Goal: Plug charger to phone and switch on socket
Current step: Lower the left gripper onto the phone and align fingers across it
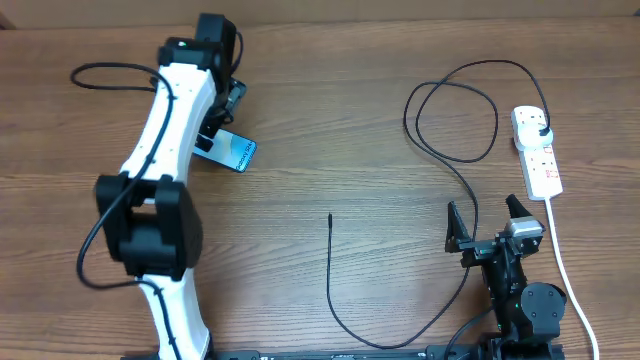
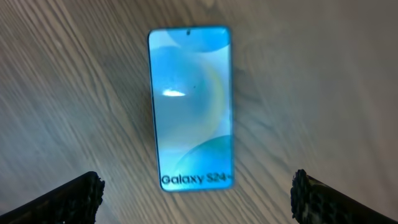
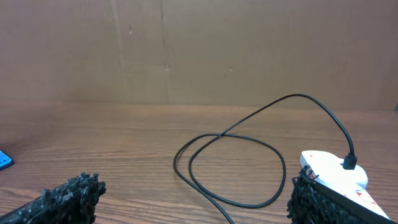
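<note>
The phone (image 1: 240,153) lies flat on the wooden table at the far left, its lit screen (image 2: 189,106) reading "Galaxy S24+". My left gripper (image 2: 199,200) hovers over its near end, open, with both fingers wide of the phone and touching nothing. The charger's thin black cable (image 1: 333,290) has its free tip (image 1: 330,216) mid-table and curls in a loop (image 3: 230,168) up to a black plug (image 1: 541,128) seated in the white socket (image 1: 537,152). Near the front right, my right gripper (image 1: 490,222) is open and empty, with the socket (image 3: 336,177) beside its right finger.
The socket's thick white cord (image 1: 566,275) runs down the right side toward the front edge, past the right arm's base (image 1: 525,305). The left arm (image 1: 165,150) spans the left of the table. A brown wall (image 3: 199,50) stands behind the table.
</note>
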Controlling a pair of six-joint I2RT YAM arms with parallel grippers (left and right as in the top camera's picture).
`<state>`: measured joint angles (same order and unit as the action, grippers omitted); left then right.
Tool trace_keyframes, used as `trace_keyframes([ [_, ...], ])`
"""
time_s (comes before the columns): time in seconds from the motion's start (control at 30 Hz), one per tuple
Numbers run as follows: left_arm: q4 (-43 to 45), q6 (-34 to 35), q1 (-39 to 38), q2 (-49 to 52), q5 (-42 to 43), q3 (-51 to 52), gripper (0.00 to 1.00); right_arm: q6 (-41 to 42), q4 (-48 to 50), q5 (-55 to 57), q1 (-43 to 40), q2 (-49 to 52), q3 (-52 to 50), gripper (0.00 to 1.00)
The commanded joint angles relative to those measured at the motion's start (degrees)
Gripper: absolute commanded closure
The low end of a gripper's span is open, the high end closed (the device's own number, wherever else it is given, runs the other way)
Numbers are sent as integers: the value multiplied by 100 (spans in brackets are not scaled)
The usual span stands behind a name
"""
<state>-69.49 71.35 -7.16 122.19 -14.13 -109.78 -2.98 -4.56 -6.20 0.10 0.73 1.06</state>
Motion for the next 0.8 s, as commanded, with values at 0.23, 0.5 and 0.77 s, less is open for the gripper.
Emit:
trace_keyframes([
  [0.23, 221, 238, 22, 691, 59, -83, 0, -4, 26, -24, 26, -57, -61, 0],
  [0.5, 291, 238, 22, 782, 52, -81, 0, -4, 26, -24, 26, -57, -61, 0],
  [0.77, 361, 238, 44, 876, 20, -50, 0, -4, 26, -24, 26, -57, -61, 0],
])
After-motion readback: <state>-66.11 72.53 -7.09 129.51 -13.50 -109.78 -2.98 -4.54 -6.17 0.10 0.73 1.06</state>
